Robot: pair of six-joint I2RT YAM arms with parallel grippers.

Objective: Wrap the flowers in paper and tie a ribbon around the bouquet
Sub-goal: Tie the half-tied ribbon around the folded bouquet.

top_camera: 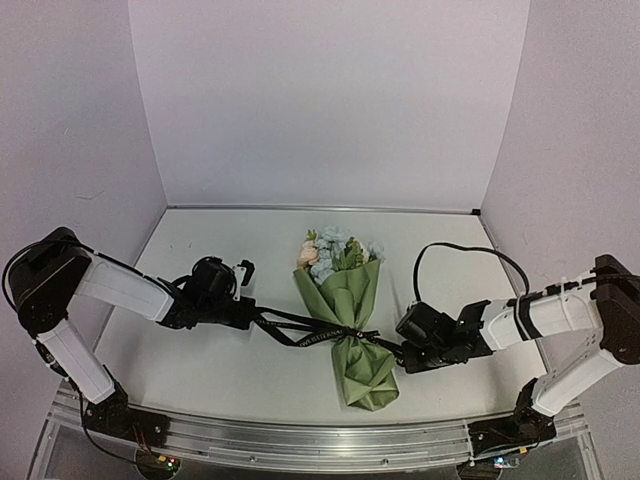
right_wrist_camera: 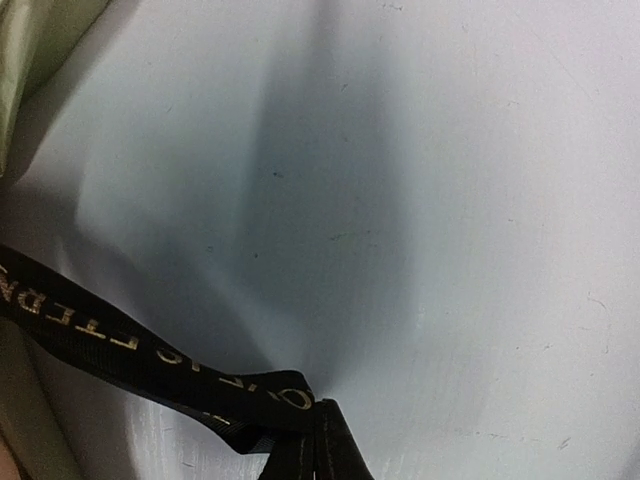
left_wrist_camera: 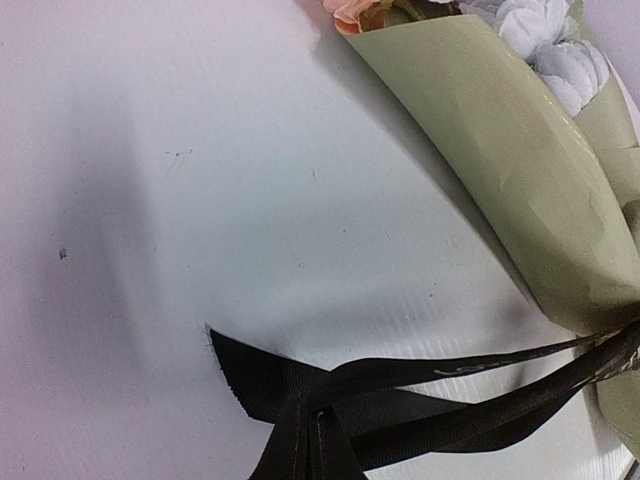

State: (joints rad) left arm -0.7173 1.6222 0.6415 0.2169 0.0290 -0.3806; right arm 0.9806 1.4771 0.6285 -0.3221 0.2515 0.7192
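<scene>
Two ribbon (left_wrist_camera: 300, 390) tails cut off, flowers (top_camera: 328, 252) partly hidden by paper (left_wrist_camera: 500, 150)

White arm links (top_camera: 120, 285), black joints (top_camera: 45, 275), looping black cable (top_camera: 455, 244).

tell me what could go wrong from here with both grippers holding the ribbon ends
1. The left gripper and right gripper are both shut on the ribbon. An uneven pull could drag the bouquet sideways across the table.
2. The ribbon circles the narrow waist of the paper, so hard tension may crush or tear it.
3. A ribbon end could slip free, and the tie might loosen.
</scene>
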